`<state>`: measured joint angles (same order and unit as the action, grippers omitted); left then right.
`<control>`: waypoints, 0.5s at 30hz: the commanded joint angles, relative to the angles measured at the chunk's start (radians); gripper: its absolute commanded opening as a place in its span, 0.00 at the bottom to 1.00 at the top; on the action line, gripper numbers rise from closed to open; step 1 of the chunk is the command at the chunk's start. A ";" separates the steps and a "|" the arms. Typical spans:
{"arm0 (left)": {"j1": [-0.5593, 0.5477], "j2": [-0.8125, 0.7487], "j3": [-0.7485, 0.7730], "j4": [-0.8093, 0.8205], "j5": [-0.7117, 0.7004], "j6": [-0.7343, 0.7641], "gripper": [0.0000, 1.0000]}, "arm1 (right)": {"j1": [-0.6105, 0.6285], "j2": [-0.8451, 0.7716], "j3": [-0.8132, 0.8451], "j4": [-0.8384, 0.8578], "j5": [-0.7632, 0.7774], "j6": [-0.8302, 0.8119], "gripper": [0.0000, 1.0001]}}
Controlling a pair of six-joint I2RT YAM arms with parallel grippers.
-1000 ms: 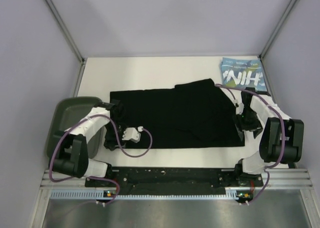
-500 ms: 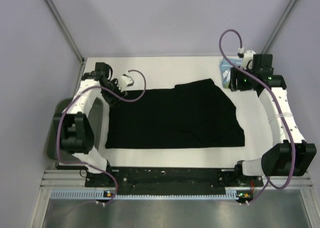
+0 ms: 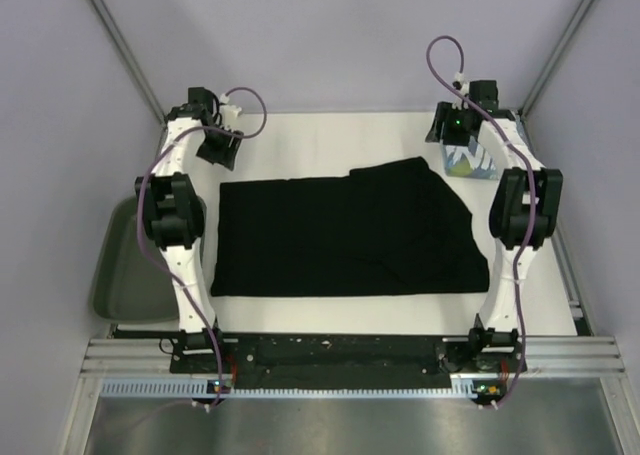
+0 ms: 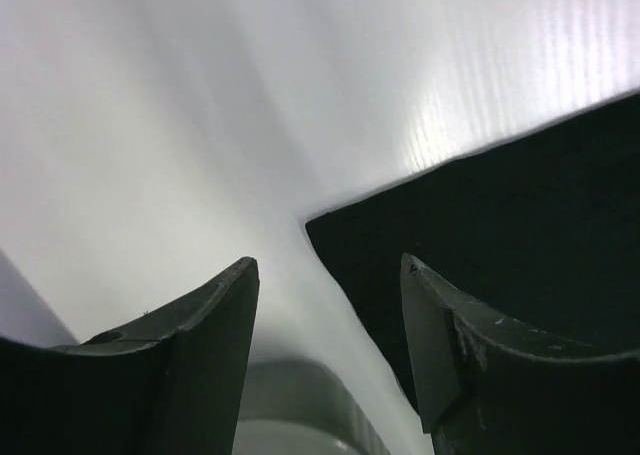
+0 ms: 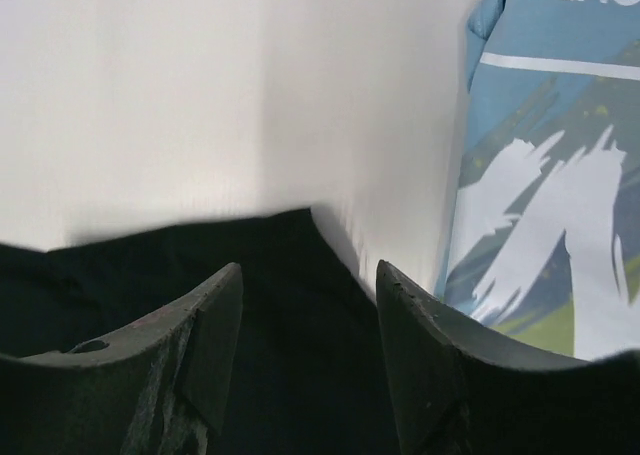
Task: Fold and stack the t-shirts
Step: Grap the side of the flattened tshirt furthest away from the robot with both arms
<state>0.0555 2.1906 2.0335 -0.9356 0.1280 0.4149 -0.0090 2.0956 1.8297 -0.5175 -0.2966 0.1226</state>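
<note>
Both arms are stretched out to the far side of the table (image 3: pixel 330 135), each one over a far corner of the black shirt (image 3: pixel 350 230). The left gripper (image 4: pixel 328 265) has its fingers apart and nothing between them. The shirt's corner lies just ahead of the fingertips and runs off under the right-hand finger. The right gripper (image 5: pixel 310 270) is likewise spread and empty, with the other far corner just ahead, between its fingers. I see no cloth pinched in either.

The blue shirt (image 5: pixel 545 175) lies just to the right of the right gripper, close beside the black one. It looks like a neat, compact packet, so I judge it already folded. The black shirt lies flat below both grippers, towards the arm bases. It is already folded in half lengthwise, its sleeves together at the far right. The tray (image 3: pixel 120 265) sits well behind and outside the left gripper, unused.

By my reckoning the job is about half done. The black shirt needs the rest of its folds, then stacking with the blue one.
</note>
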 commanded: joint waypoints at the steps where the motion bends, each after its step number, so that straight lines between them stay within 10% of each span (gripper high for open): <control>1: -0.003 0.095 0.074 -0.069 -0.054 -0.065 0.63 | 0.003 0.139 0.186 -0.039 -0.007 0.080 0.56; 15: 0.023 0.204 0.102 -0.098 0.007 -0.039 0.66 | 0.061 0.328 0.250 -0.110 -0.078 0.111 0.50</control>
<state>0.0658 2.3714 2.0987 -1.0126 0.0933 0.3870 0.0437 2.3939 2.0323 -0.6186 -0.3401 0.2138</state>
